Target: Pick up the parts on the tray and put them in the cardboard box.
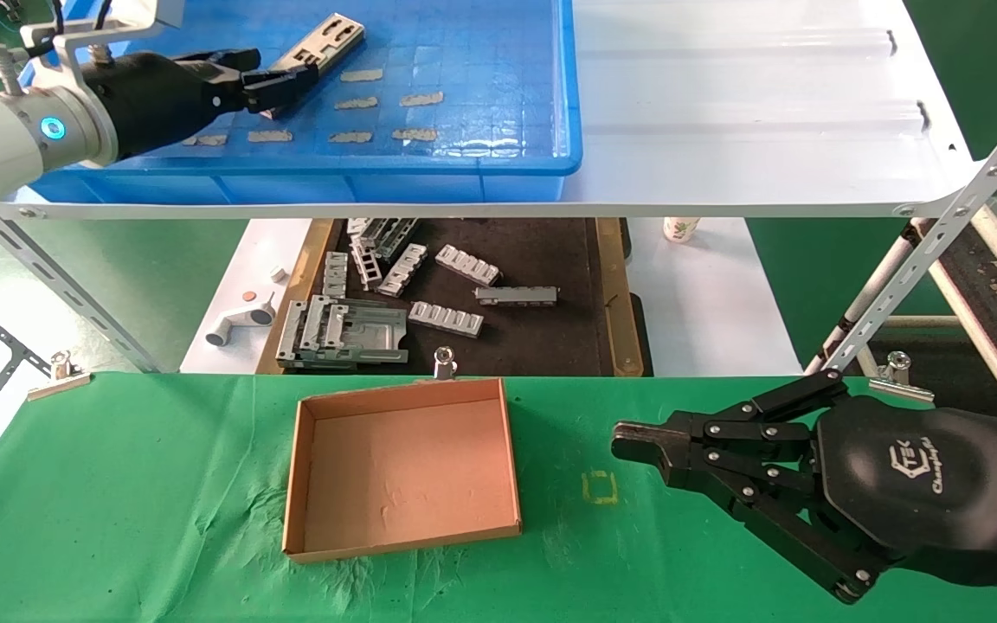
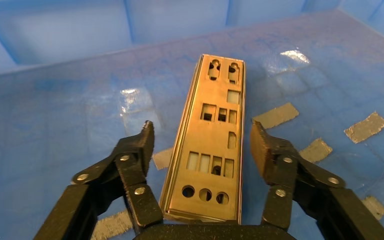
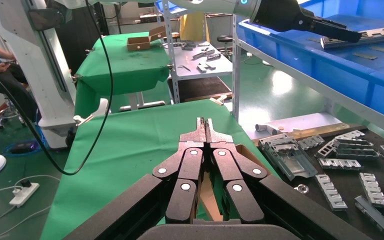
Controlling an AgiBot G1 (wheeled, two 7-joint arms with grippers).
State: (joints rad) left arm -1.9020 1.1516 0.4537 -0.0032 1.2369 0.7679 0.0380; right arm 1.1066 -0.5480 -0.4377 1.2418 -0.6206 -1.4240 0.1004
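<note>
Head view: the left gripper (image 1: 278,82) reaches level into the blue tray (image 1: 498,147) — fingers (image 2: 142,145) spread either side of two stacked plates lying flat there. Right gripper (image 1: 637,446) hovers clenched over green cloth (image 1: 118,484), beside the cardboard box (image 1: 295,467).

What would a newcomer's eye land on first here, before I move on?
Probably the left gripper up in the blue tray on the shelf, fingers open on either side of two stacked punched metal plates among tape scraps. Next, the empty cardboard box on the green cloth below, with the right gripper shut and hovering beside it.
</note>
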